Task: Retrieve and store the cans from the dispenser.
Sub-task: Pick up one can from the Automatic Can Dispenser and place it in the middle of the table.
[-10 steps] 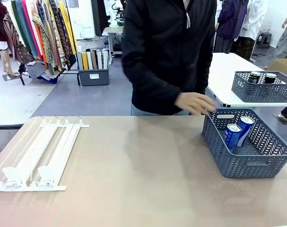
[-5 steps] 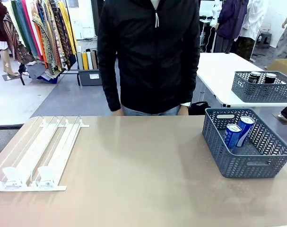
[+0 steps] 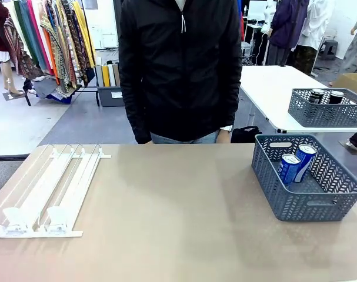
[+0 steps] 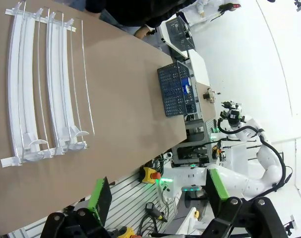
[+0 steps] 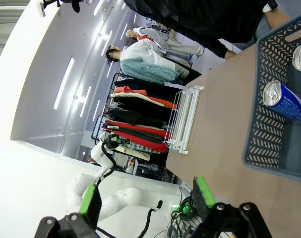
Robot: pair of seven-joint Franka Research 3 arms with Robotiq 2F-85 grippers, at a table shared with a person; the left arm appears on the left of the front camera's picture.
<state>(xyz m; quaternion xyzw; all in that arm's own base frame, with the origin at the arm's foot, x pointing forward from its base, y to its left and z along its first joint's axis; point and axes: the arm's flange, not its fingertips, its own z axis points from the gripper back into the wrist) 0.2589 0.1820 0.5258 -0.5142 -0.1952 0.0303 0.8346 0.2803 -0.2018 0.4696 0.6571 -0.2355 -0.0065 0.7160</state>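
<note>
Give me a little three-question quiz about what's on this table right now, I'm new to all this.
1. True or false: the white dispenser has cans in its lanes.
2. How many blue cans lie in the near grey basket?
3. Which fits the left hand? A: shut on a can. B: open, holding nothing. C: touching the basket.

Key: 1. False, its lanes are bare. 2. Two. 3. B, its green-padded fingers stand wide apart above the table.
</note>
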